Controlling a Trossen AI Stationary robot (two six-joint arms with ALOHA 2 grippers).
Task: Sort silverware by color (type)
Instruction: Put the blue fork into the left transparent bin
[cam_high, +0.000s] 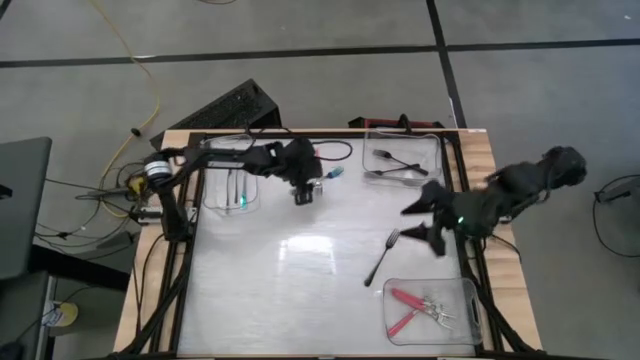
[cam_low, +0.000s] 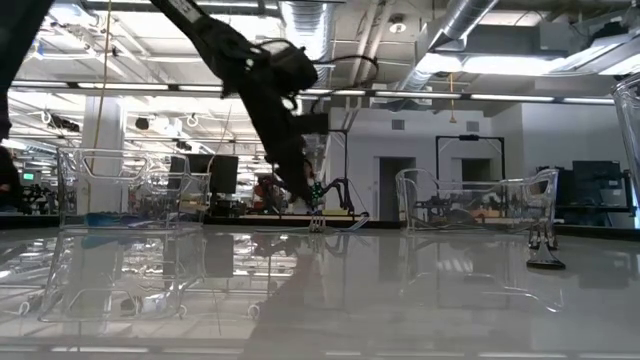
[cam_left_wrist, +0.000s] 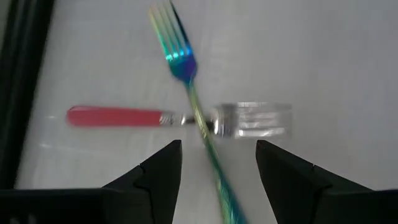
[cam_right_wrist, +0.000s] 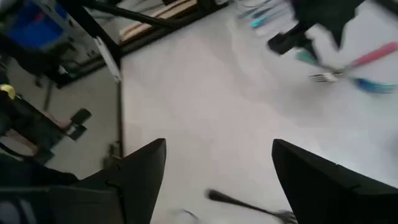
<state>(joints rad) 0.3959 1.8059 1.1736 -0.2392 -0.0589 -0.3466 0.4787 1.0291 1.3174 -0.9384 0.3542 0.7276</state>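
**Forks on a white bench, two open end effectors**

Crossed at the far middle of the bench (cam_high: 300, 270): a red fork (cam_left_wrist: 118, 116) with a red handle and shiny metal tines, and a teal fork (cam_left_wrist: 186, 68) with an iridescent blue-green sheen lying slantwise over it. Alone on the bench surface toward the right: a slim black fork (cam_high: 382, 256), all dark, set at a slant. In the far right tray (cam_high: 440, 160): two more black forks. In the near right tray (cam_high: 470, 300): red-handled forks lying together. In the far left tray (cam_high: 215, 190): thin dark-grey and teal pieces, too small to tell apart.

Left end effector (cam_high: 304, 194) poised directly over the crossed pair, fingers apart and straddling the spot where the teal fork passes over the red one; gripping nothing, no contact visible. Left arm reaching from the far left corner across the far edge of the bench, wrist bent down toward the forks, seen in the low view as a dark limb slanting down to the surface.

Right end effector (cam_high: 425, 218) spread wide and empty, held above the bench just beside the lone black fork, fingers pointing toward the bench's middle. Right arm coming in from the right edge, elbow out past the bench side.
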